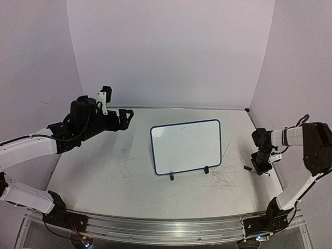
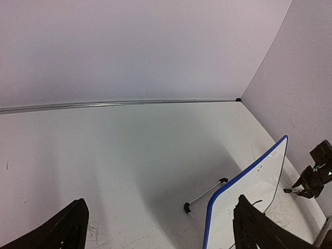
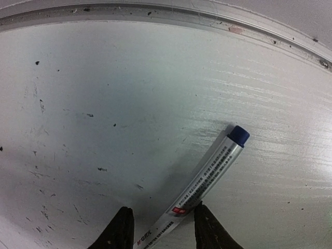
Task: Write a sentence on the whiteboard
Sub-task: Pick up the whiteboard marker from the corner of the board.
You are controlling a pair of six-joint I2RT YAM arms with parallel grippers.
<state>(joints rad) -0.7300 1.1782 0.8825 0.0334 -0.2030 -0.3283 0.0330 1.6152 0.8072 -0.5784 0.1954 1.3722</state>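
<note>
Rail: a ribbed metal rail [image 1: 155, 231] runs along the table's near edge, with both arm bases on it.
Tabletop: the table [image 1: 104, 166] is flat, white, scuffed and specked, with grey scribble marks near the right gripper.
Whiteboard: the whiteboard [image 1: 187, 146] [image 2: 249, 187] stands mid-table, slightly right of centre. Its long axis runs left to right, a little skewed. Its glossy white face is turned to the arms and tilts back. It has a thin dark blue rim and rounded corners.
Feet: two small black feet [image 1: 171, 177] carry the lower edge. In the left wrist view a thin metal prop [image 2: 205, 194] with black ends lies behind the board.
Marker: a silvery marker [image 3: 207, 176] [image 1: 258, 171] lies flat near the right table edge, apart from the board. Its blue cap points away from the fingers.
Right gripper: the right gripper [image 3: 162, 208] [image 1: 261, 167] points down, its black fingers [image 3: 122, 228] straddling the marker's barrel. Whether they pinch it cannot be told.
Left gripper: the left gripper [image 2: 161, 202] [image 1: 124, 116] hangs at far left with jaws spread wide, holding nothing.
Walls: plain pale lilac walls [image 1: 171, 52] close the back and sides.
</note>
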